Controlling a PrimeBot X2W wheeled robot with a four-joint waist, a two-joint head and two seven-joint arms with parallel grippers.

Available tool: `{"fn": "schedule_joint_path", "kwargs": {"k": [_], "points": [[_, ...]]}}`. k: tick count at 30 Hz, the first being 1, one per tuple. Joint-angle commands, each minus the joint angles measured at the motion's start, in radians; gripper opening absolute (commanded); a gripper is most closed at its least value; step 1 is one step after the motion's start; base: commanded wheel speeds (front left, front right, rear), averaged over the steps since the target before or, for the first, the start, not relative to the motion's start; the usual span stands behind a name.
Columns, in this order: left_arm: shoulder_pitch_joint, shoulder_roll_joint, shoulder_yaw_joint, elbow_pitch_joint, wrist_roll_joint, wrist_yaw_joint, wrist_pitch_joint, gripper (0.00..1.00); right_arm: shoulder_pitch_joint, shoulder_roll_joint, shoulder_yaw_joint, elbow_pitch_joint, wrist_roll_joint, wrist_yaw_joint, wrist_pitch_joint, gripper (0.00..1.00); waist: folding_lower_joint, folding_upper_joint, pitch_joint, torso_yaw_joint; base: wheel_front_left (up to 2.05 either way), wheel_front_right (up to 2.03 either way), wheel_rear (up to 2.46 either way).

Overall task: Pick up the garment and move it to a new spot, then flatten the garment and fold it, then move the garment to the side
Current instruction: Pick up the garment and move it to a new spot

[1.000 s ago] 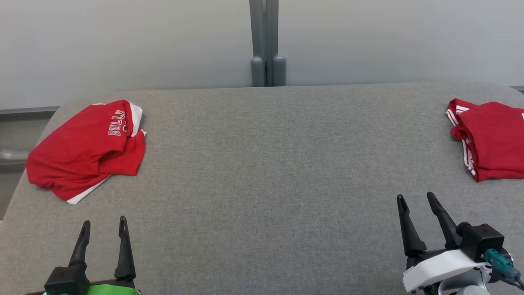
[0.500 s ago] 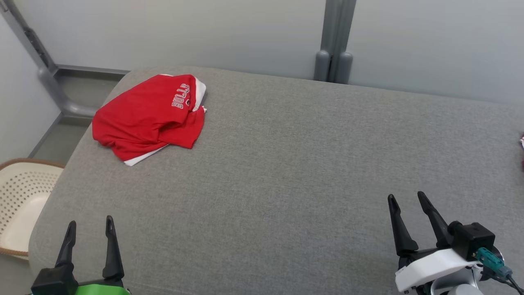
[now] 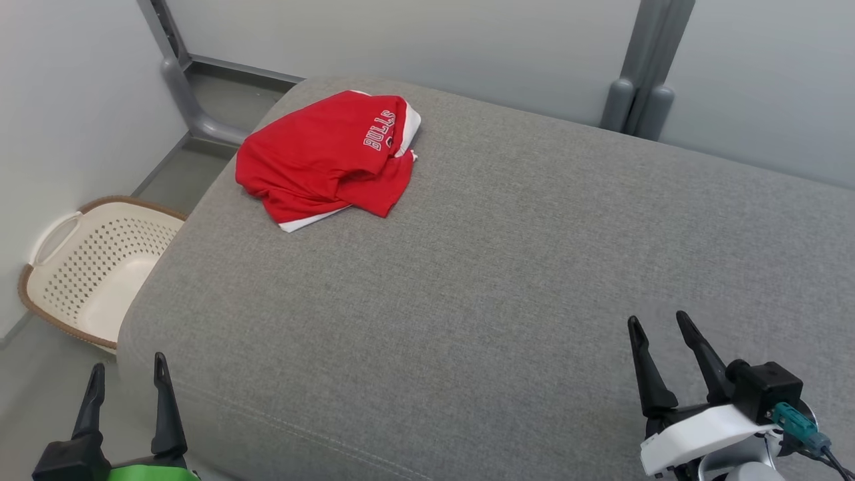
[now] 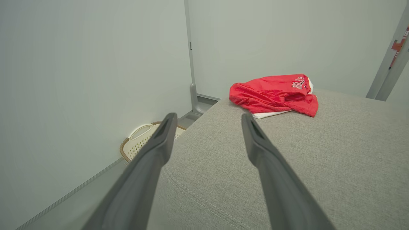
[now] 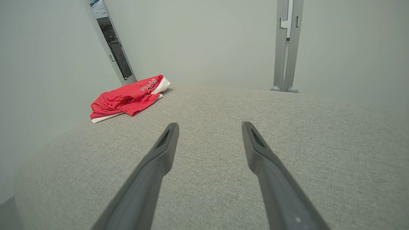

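A crumpled red garment [image 3: 327,155] with white trim and "BULLS" lettering lies near the far left corner of the grey padded surface [image 3: 507,267]. It also shows in the left wrist view as the garment [image 4: 274,94] and in the right wrist view as the garment [image 5: 127,97]. My left gripper [image 3: 127,375] hangs open off the surface's near left edge, well short of the garment, with nothing between its fingers. My right gripper [image 3: 658,326] stands open over the near right part of the surface, far from the garment.
A cream perforated laundry basket [image 3: 93,267] with a brown rim stands on the floor left of the surface; the basket [image 4: 140,140] also appears past my left fingers. Grey posts [image 3: 641,73] rise by the pale wall behind the surface.
The head camera has swung left: the garment now sits nearer the picture's middle, the basket has come into view, and a second red garment at the right has left the picture. Both grippers stay open.
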Motion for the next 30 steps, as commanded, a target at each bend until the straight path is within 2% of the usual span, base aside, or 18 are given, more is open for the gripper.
{"fn": "schedule_joint_path", "kwargs": {"k": [1,8,14,22,30], "points": [[0.006,0.003,0.003,-0.004,0.009,0.001,0.000,1.00,-0.014,0.002,0.002,0.004,-0.003,-0.002,-0.003,1.00,0.0000,0.0000,0.005,0.021,0.00,0.00,0.00],[0.012,0.001,0.017,-0.006,0.005,0.006,0.000,1.00,-0.002,-0.003,0.010,0.005,0.003,-0.002,-0.003,1.00,0.0000,0.0000,0.007,0.018,0.00,0.00,0.00],[-0.018,0.000,0.020,-0.006,0.003,0.008,0.000,1.00,-0.002,-0.014,0.001,0.001,0.003,-0.002,-0.003,1.00,0.0000,0.0000,0.022,-0.016,0.00,0.00,0.00],[-0.134,0.012,0.042,-0.026,-0.015,-0.002,0.000,1.00,-0.033,-0.065,-0.036,-0.022,-0.002,-0.002,-0.003,1.00,0.0000,0.0000,0.099,-0.120,0.00,0.00,0.00],[-0.389,0.060,0.052,-0.004,-0.036,-0.011,0.000,1.00,-0.085,-0.123,-0.077,-0.066,0.007,-0.002,-0.003,1.00,0.0000,0.0000,0.242,-0.255,0.00,0.00,0.00]]}}
